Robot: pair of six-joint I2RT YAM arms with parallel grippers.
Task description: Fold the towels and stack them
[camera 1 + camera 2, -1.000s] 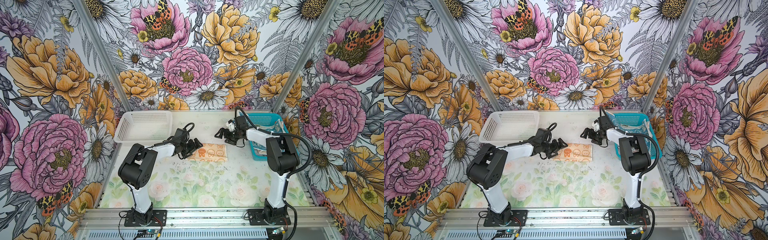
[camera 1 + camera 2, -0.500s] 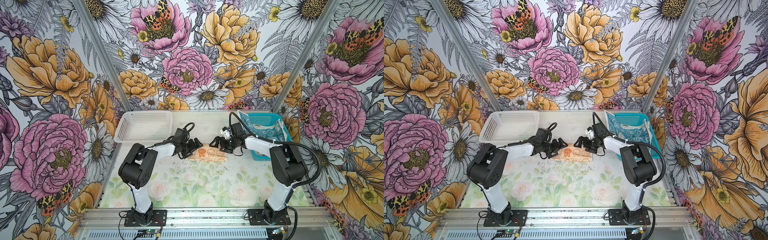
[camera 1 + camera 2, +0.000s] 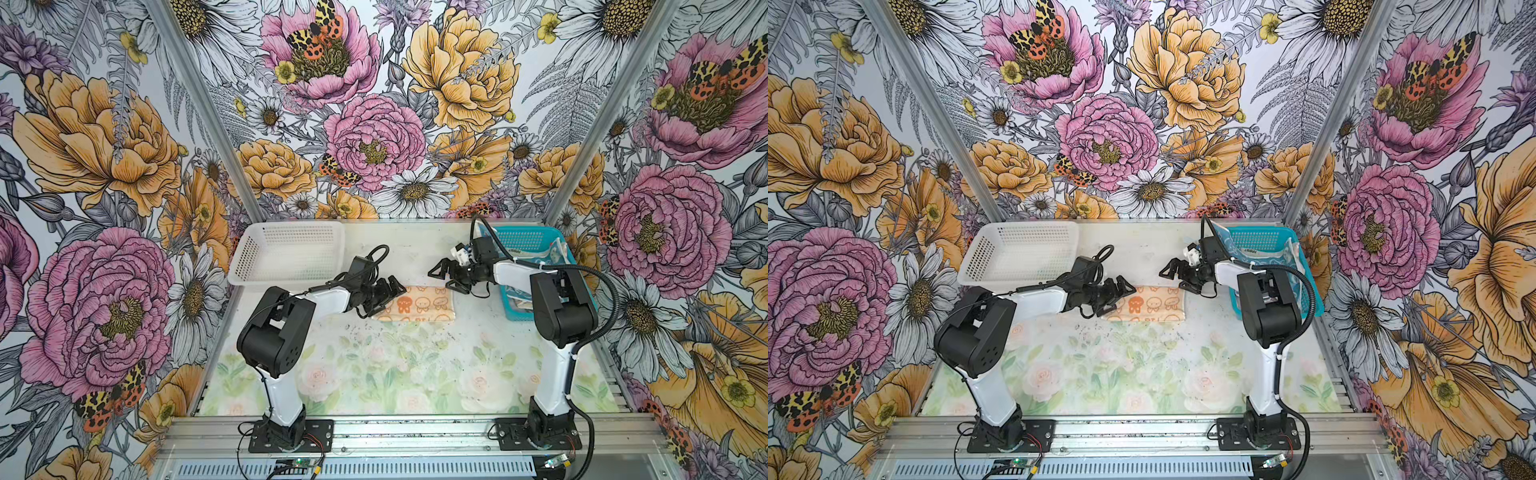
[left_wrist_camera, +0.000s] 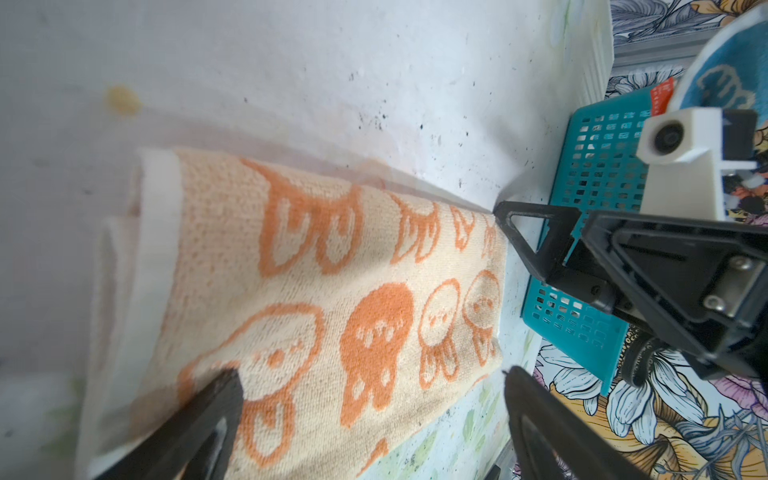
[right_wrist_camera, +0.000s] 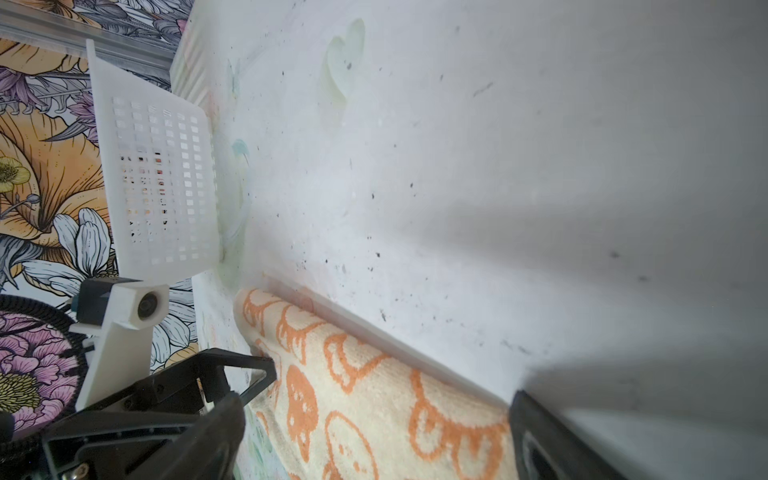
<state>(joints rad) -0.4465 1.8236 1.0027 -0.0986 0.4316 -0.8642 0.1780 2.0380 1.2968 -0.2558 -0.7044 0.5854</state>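
Left arm (image 3: pixel 274 328): black boxy joint housings, glossy white link shells, thin black cable (image 3: pixel 381 248) looping at its 12 o'clock end.
Right arm (image 3: pixel 561 307): same black-and-white build, with a thick ribbed black hose (image 3: pixel 609 291) along its 3 o'clock side and white zip ties.
Base plates (image 3: pixel 291 434): flat and black, at 7 and 5 o'clock in both top views.
Fingers (image 4: pixel 517 243): black hollow triangular frames.
Camera mount (image 4: pixel 681 141): white block with a round dark lens.
Screws (image 4: pixel 715 303): silver, set in the black finger carrier.
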